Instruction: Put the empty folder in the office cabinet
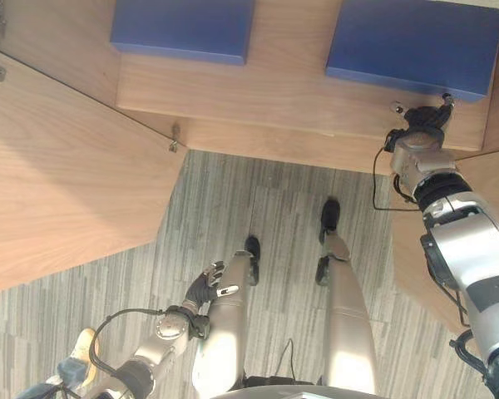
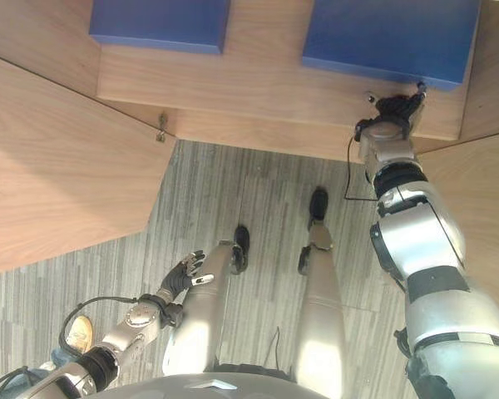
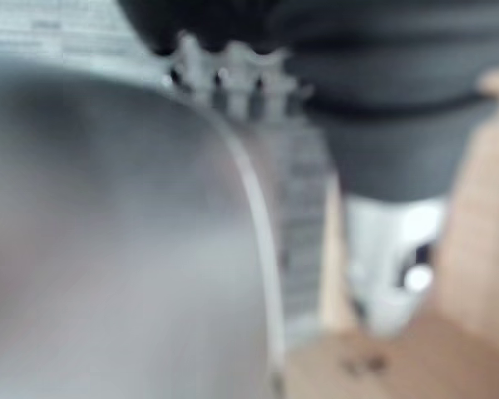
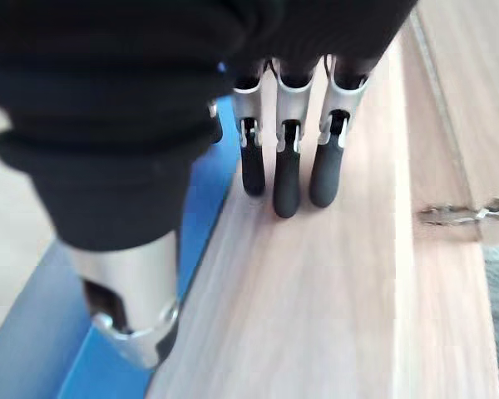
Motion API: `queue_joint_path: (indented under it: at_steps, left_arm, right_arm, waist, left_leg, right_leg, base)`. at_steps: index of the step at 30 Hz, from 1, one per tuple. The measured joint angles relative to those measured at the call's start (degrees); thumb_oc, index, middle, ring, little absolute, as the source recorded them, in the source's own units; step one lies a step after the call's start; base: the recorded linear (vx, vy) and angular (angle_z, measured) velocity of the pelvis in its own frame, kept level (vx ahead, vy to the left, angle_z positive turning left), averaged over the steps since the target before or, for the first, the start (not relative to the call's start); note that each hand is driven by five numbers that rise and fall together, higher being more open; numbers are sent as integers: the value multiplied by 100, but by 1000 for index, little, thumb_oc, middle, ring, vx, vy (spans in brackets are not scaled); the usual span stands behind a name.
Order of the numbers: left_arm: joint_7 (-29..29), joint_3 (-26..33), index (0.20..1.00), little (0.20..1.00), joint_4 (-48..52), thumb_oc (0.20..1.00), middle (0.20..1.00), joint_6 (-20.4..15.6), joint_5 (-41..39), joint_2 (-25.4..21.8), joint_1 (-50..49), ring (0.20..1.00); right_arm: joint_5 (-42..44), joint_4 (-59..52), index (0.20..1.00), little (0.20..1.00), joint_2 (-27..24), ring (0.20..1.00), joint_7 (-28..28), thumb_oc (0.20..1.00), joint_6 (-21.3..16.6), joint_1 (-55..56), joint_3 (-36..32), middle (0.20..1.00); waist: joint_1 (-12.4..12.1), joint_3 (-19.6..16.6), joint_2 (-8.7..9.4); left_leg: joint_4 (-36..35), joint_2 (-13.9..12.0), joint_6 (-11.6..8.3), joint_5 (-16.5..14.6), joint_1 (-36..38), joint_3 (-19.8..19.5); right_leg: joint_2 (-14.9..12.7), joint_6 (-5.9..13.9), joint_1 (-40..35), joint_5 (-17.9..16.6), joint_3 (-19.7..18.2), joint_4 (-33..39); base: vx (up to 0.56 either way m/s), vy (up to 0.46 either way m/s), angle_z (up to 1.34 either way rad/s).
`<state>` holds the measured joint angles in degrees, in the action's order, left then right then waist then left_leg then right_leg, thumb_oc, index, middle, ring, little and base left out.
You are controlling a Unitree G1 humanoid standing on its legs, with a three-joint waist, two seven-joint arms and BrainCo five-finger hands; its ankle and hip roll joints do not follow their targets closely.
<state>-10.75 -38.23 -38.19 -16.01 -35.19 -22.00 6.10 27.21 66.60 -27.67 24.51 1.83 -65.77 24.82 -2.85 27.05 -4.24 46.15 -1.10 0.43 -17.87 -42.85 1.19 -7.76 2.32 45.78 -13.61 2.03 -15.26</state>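
The right hand (image 1: 424, 116) is reaching up to the cabinet shelf (image 1: 274, 91); its fingers (image 4: 287, 179) are sticking out straight with a wide gap from the thumb, holding nothing, and they are sitting just beside the edge of a blue folder (image 1: 416, 46) that is lying flat on the shelf; another blue folder (image 1: 183, 29) is lying well apart on the same shelf; the cabinet door (image 1: 66, 174) is standing open over the grey striped floor (image 1: 258, 199); the left hand (image 1: 209, 285) is hanging low with loosely bent fingers, holding nothing.
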Motion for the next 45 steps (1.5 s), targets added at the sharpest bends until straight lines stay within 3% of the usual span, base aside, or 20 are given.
queue_joint_path:
  at_steps: [5, 7, 9, 11, 13, 17, 18, 20, 21, 23, 24, 25, 26, 29, 31, 32, 35, 38, 42, 45]
  left_arm:
    - [10, 260, 1000, 1000, -9, 1000, 1000, -77, -1, 3, -48, 1000]
    - [27, 495, 1000, 1000, -5, 1000, 1000, -125, -10, 29, -48, 1000]
    - [62, 774, 1000, 1000, 26, 1000, 1000, -186, -71, 89, -33, 1000]
    - [111, 928, 1000, 1000, -33, 1000, 1000, -188, -63, 79, 34, 1000]
    - [144, 937, 1000, 1000, -33, 1000, 1000, -192, -61, 84, 52, 1000]
    - [257, 1145, 1000, 1000, -206, 1000, 1000, -260, -54, 169, 116, 1000]
    - [300, 1191, 1000, 1000, -582, 1000, 1000, -279, -52, 329, 113, 1000]
    - [300, 1254, 1000, 1000, -621, 1000, 1000, -294, -52, 380, 67, 1000]
    - [288, 1340, 1000, 1000, -693, 1000, 1000, -343, -52, 410, 52, 1000]
    - [221, 1565, 1000, 1000, -1023, 1000, 1000, -408, -59, 572, -86, 1000]
    - [127, 1646, 1000, 1000, -1051, 1000, 1000, -464, -59, 598, -383, 1000]
    - [18, 1750, 1000, 1000, -1082, 1000, 1000, -476, -59, 657, -606, 1000]
    - [-74, 1830, 1000, 1000, -1162, 1000, 1000, -490, -57, 717, -815, 1000]
    - [-254, 1958, 1000, 1000, -1332, 1000, 1000, -495, -46, 713, -881, 1000]
    - [-316, 1956, 1000, 1000, -1342, 1000, 1000, -498, -43, 712, -879, 1000]
    - [-380, 1985, 1000, 1000, -1351, 1000, 1000, -499, -29, 720, -865, 1000]
    - [-455, 2004, 1000, 1000, -1375, 1000, 1000, -464, 38, 691, -823, 1000]
    - [-510, 2038, 1000, 1000, -1694, 1000, 1000, -317, 115, 700, -937, 1000]
    - [-620, 2126, 1000, 1000, -1802, 1000, 1000, -202, 204, 723, -1316, 1000]
    - [-638, 2164, 1000, 1000, -1790, 1000, 1000, -172, 259, 744, -1454, 1000]
  right_arm:
    - [-677, -1308, 1000, 1000, -94, 1000, -988, 1000, -928, 1233, 127, 1000]
    - [-865, -1930, 1000, 1000, -140, 1000, -1310, 1000, -1129, 1716, 297, 1000]
    - [-878, -2647, 1000, 1000, -185, 1000, -1631, 1000, -1264, 2335, 383, 1000]
    - [-932, -2904, 1000, 1000, -100, 1000, -1773, 1000, -1333, 2753, 492, 1000]
    - [-934, -2901, 1000, 1000, -48, 1000, -1807, 1000, -1336, 2957, 492, 1000]
    - [-1060, -2875, 1000, 1000, 100, 1000, -1829, 1000, -1380, 3415, 492, 1000]
    - [-1332, -2883, 1000, 1000, 213, 1000, -1810, 1000, -1435, 4030, 497, 1000]
    - [-1446, -2876, 1000, 1000, 207, 1000, -1825, 1000, -1418, 4321, 590, 1000]
    - [-1556, -2853, 1000, 1000, 217, 1000, -1819, 1000, -1470, 4609, 596, 1000]
    - [-1581, -2723, 1000, 1000, 289, 1000, -1816, 1000, -1581, 5453, 370, 1000]
    - [-1580, -2646, 1000, 1000, 311, 1000, -1813, 1000, -1662, 5763, 210, 1000]
    - [-1567, -2631, 1000, 1000, 331, 1000, -1767, 1000, -1733, 6025, 11, 1000]
    - [-1546, -2579, 1000, 1000, 388, 1000, -1717, 1000, -1823, 6304, -243, 1000]
    - [-1539, -2323, 1000, 1000, 496, 1000, -1621, 1000, -1991, 6525, -517, 1000]
    - [-1539, -2270, 1000, 1000, 546, 1000, -1618, 1000, -2102, 6534, -519, 1000]
    - [-1541, -2194, 1000, 1000, 587, 1000, -1644, 1000, -2223, 6535, -510, 1000]
    - [-1531, -2080, 1000, 1000, 702, 1000, -1648, 1000, -2345, 6551, -550, 1000]
    - [-1469, -1659, 1000, 1000, 994, 1000, -1620, 1000, -2460, 6605, -771, 1000]
    - [-1485, -1593, 1000, 1000, 996, 1000, -1645, 1000, -2511, 6729, -1003, 1000]
    - [-1554, -1403, 1000, 1000, 951, 1000, -1681, 1000, -2506, 6752, -1133, 1000]
  waist:
    - [252, 93, 159]
    - [350, 145, 251]
    - [400, 159, 279]
    - [416, 232, 407]
    - [427, 245, 434]
    - [632, 347, 698]
    - [700, 399, 819]
    - [697, 378, 830]
    - [702, 378, 853]
    - [641, 378, 918]
    - [645, 329, 919]
    - [661, 147, 912]
    - [705, -96, 933]
    - [742, -248, 1076]
    - [740, -335, 1093]
    - [743, -450, 1065]
    - [749, -685, 1131]
    - [771, -803, 1120]
    - [726, -929, 963]
    - [733, -943, 719]
  left_leg:
    - [-105, 55, 108, -2, 289, 184]
    - [-261, 43, 242, 69, 401, 310]
    - [-369, -39, 287, 130, 459, 363]
    - [-422, 39, 263, 138, 646, 370]
    - [-484, 45, 230, 175, 723, 373]
    - [-652, 207, 350, 291, 902, 546]
    - [-781, 253, 458, 307, 1320, 665]
    - [-922, 240, 530, 353, 1478, 728]
    - [-1055, 227, 627, 387, 1574, 795]
    - [-1335, 450, 642, 503, 2122, 814]
    - [-1542, 450, 705, 517, 2413, 844]
    - [-1698, 428, 757, 573, 2476, 917]
    - [-1855, 428, 803, 646, 2445, 955]
    - [-1995, 583, 761, 756, 2777, 1038]
    - [-1977, 597, 770, 753, 2835, 1047]
    - [-2016, 586, 891, 718, 2855, 1051]
    - [-2219, 635, 1000, 872, 2923, 1145]
    - [-2477, 609, 1059, 947, 3369, 1259]
    - [-3393, 491, 1182, 1306, 3897, 1773]
    - [-4177, 378, 1147, 1761, 4217, 2052]
  right_leg:
    - [-43, 48, -369, -31, -123, 418]
    - [-81, 277, -520, 148, -179, 670]
    - [60, 126, -310, 531, -222, -328]
    - [123, 128, -537, 455, -288, -326]
    - [131, 109, -684, 294, -289, -104]
    - [-30, 180, -1059, -87, -356, 594]
    - [-127, 252, -1618, -190, -430, 1065]
    - [-165, 348, -1740, 64, -416, 1097]
    - [-136, 187, -1718, 202, -375, 868]
    - [-328, 284, -2400, 150, -221, 1283]
    - [-350, 514, -2739, 332, -202, 1511]
    - [-346, 534, -2726, 515, -149, 1530]
    - [-317, 524, -2667, 517, -78, 1488]
    - [-430, 556, -3064, 483, -70, 1757]
    - [-444, 569, -3168, 493, -71, 1836]
    - [-447, 771, -3179, 669, -67, 1825]
    - [-438, 702, -3188, 834, 31, 1838]
    - [-447, 802, -3342, 1254, 52, 1698]
    - [-241, 810, -3187, 1052, 766, 1698]
    - [-212, 771, -3061, 923, 827, 720]
  base:
    - [-145, 103, -12]
    - [-174, 77, -26]
    - [-182, 52, -15]
    - [-283, 49, -9]
    - [-173, 51, -8]
    - [-237, 110, -9]
    - [-117, 74, -19]
    - [-140, 83, -17]
    - [-149, 86, 0]
    - [-235, 156, 4]
    - [-255, 181, -18]
    - [-250, 165, -27]
    - [-234, 139, -22]
    - [-241, 128, -5]
    - [-165, 90, -10]
    - [-204, 121, -13]
    - [-187, 155, -9]
    - [-80, 158, -24]
    - [-84, 89, -73]
    - [-211, -4, -40]
